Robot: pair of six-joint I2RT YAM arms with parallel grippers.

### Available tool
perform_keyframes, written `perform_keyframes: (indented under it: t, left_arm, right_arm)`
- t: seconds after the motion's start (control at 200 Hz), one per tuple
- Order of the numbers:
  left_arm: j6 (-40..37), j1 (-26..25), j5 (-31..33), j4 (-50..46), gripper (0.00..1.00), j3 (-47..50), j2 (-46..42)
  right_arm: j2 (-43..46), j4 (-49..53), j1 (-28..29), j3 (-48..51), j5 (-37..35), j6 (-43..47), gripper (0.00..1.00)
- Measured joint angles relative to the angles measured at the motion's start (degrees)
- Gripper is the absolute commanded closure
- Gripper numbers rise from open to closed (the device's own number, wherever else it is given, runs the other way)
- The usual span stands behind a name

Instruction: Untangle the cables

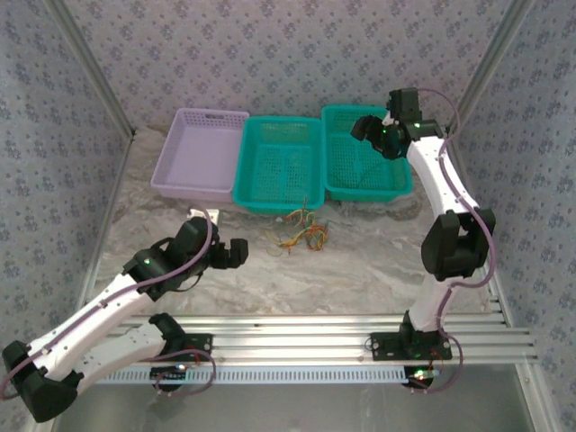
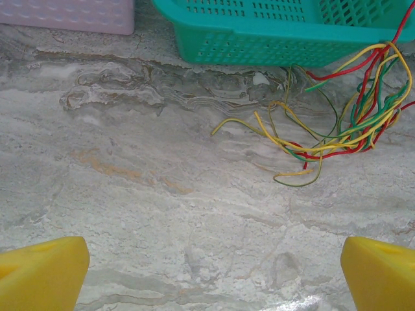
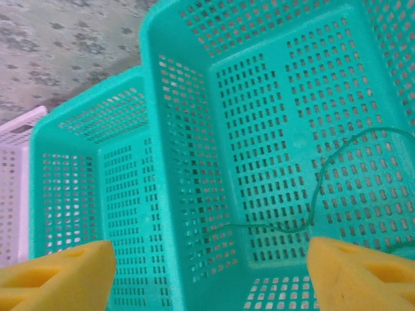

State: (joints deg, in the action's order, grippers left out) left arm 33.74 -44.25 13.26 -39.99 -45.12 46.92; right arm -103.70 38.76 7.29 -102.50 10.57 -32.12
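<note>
A tangle of thin red, yellow, orange and green cables lies on the marble table just in front of the middle teal basket. In the left wrist view the same cables sit at the upper right, well beyond my yellow fingers. My left gripper hovers well above the table to the left of the tangle, open and empty. My right gripper hangs over the right teal basket, open with nothing between its fingers. One green cable lies inside that basket.
A purple basket stands at the back left beside the two teal ones. The metal frame rail runs along the near edge, and patterned walls close in the sides and the back.
</note>
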Motion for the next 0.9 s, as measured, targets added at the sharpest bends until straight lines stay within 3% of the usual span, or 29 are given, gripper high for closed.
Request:
perform_keyframes:
  t: [0.16,0.445,0.685,0.899]
  left_arm:
    - [0.0,0.0,0.0,0.0,0.00,0.0,0.0]
    - [0.0,0.0,-0.7,1.5,0.00,0.2,0.2]
    - [0.0,0.0,-1.5,2.8,0.00,0.7,0.4]
    - [0.4,0.0,-2.1,3.6,0.00,2.5,0.4]
  right_arm:
    - [8.0,-1.4,3.7,6.2,1.1,0.5,0.19]
    - [22.9,-6.1,20.3,23.8,1.0,4.7,0.23]
    - [23.7,-7.9,27.4,33.1,0.1,5.9,0.25]
    - [20.0,-10.9,28.6,33.6,-1.7,6.9,0.28]
